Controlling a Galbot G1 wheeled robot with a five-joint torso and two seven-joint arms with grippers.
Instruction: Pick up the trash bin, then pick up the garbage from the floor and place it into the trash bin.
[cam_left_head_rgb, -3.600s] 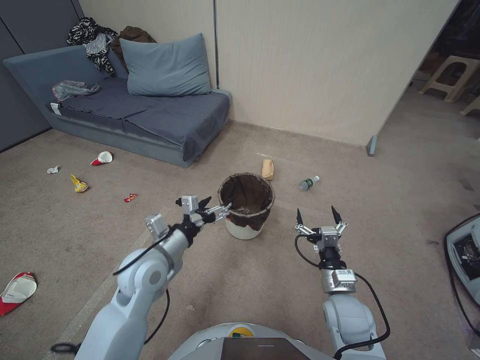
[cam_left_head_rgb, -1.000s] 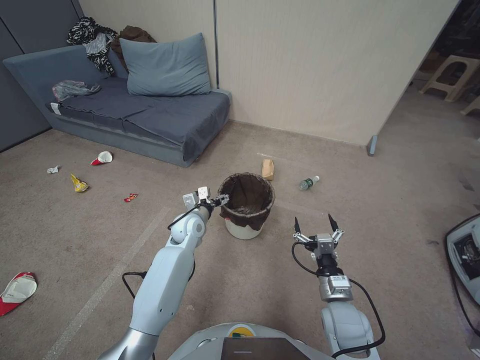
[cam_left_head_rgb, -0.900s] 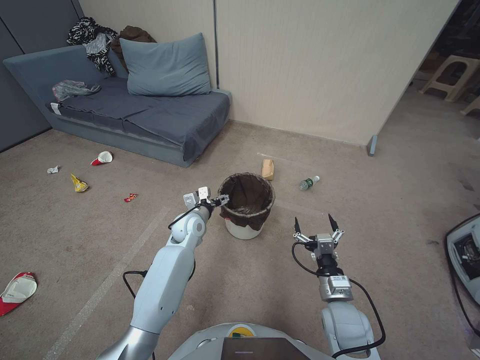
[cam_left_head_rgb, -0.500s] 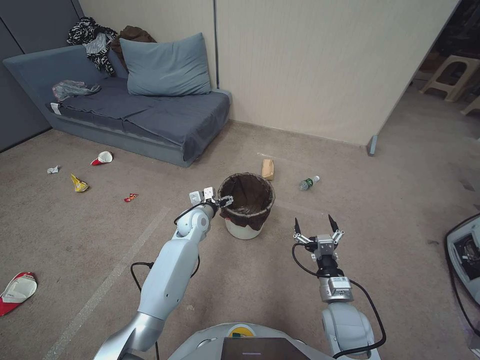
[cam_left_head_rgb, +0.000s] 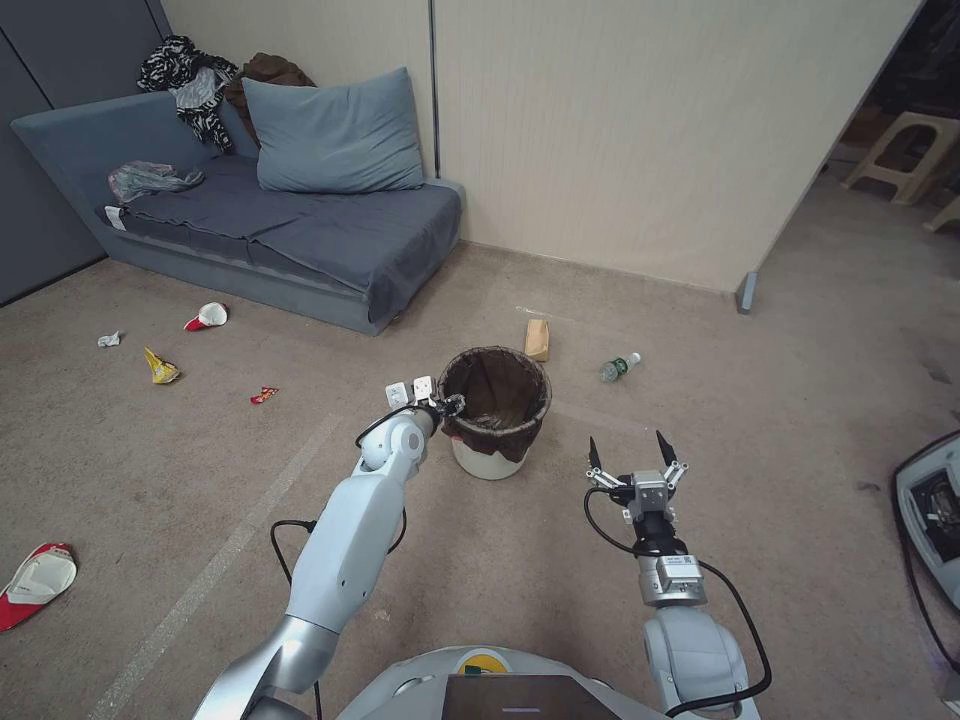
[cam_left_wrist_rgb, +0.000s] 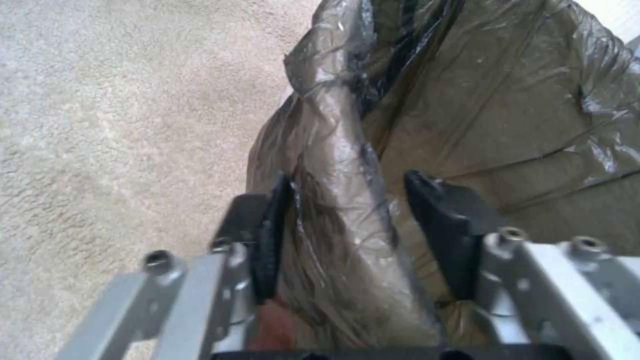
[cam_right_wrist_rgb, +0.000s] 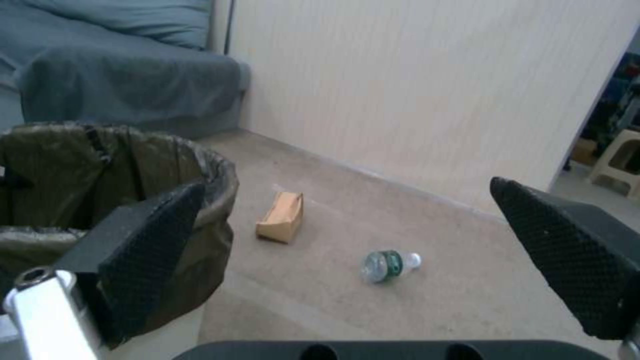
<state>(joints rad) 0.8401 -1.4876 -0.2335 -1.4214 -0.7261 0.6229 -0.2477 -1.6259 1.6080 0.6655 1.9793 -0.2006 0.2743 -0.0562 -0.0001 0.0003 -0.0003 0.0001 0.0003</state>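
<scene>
- Left gripper (cam_left_head_rgb: 447, 405): at the near-left rim of the trash bin (cam_left_head_rgb: 497, 420); wrist view shows its fingers (cam_left_wrist_rgb: 448, 225) straddling the bag-covered rim, a gap still on one side.
- Right gripper (cam_left_head_rgb: 630, 458): spread wide, empty, raised right of the bin.
- Bin: upright on carpet; no contents discernible.
- Bottle (cam_right_wrist_rgb: 387, 264), brown paper piece (cam_right_wrist_rgb: 281, 217): on floor beyond.

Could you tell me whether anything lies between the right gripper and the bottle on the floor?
Nothing visible does. The right gripper, open, hangs above bare carpet, and the bottle lies beyond it in the open. The trash bin stands off to its left.
</scene>
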